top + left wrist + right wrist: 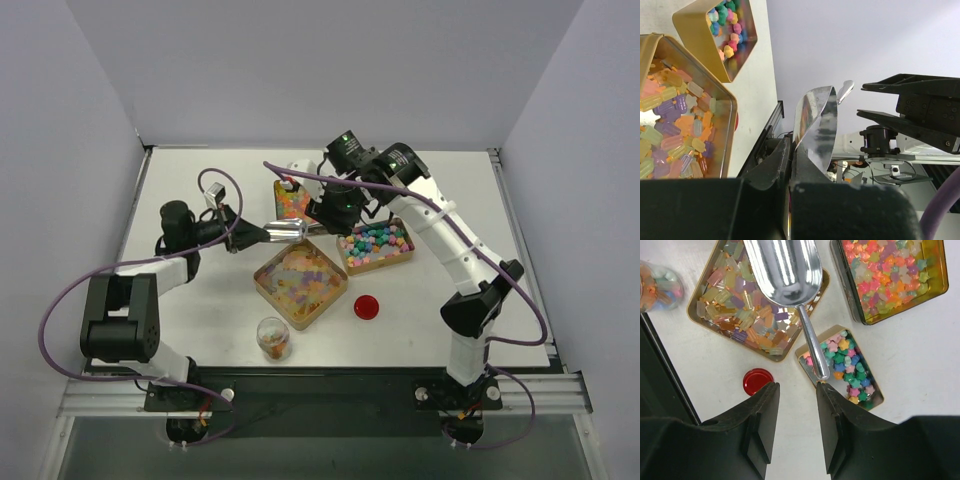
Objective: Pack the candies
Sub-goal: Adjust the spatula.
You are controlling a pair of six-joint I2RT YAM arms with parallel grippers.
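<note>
**Q:** Stage of packing shown?

**A:** Early, by appearance. The clear jar (272, 322), near the front of the desk (430, 320), holds some mixed candies (745, 320). How full it is cannot be told. Its presumed closure, the red lid (367, 306), lies flat on the desk, apart from the jar. Most of the candies remain in their tins. What is left, on this reading, is more scooping into the jar and then fitting the lid.

**Q:** Containers and contents?

**A:** There are three gold tins.
- The large tin (729, 125) is well filled with pastel, bar-shaped sweets.
- The small tin (695, 35) holds pink, green and blue star shapes.
- The third tin (939, 275) holds red, orange and yellow stars.

**Q:** The tool?

**A:** The metal scoop (785, 270) hangs above the large tin, and its bowl looks empty.

**Q:** The hands?

**A:** The left hand (258, 235) is clamped narrow on the bowl end of the scoop. The right hand (797, 390) has its jaws apart and holds nothing. The tip of the scoop's handle lies just at one of its fingertips (826, 395), and whether they touch cannot be told.
</note>
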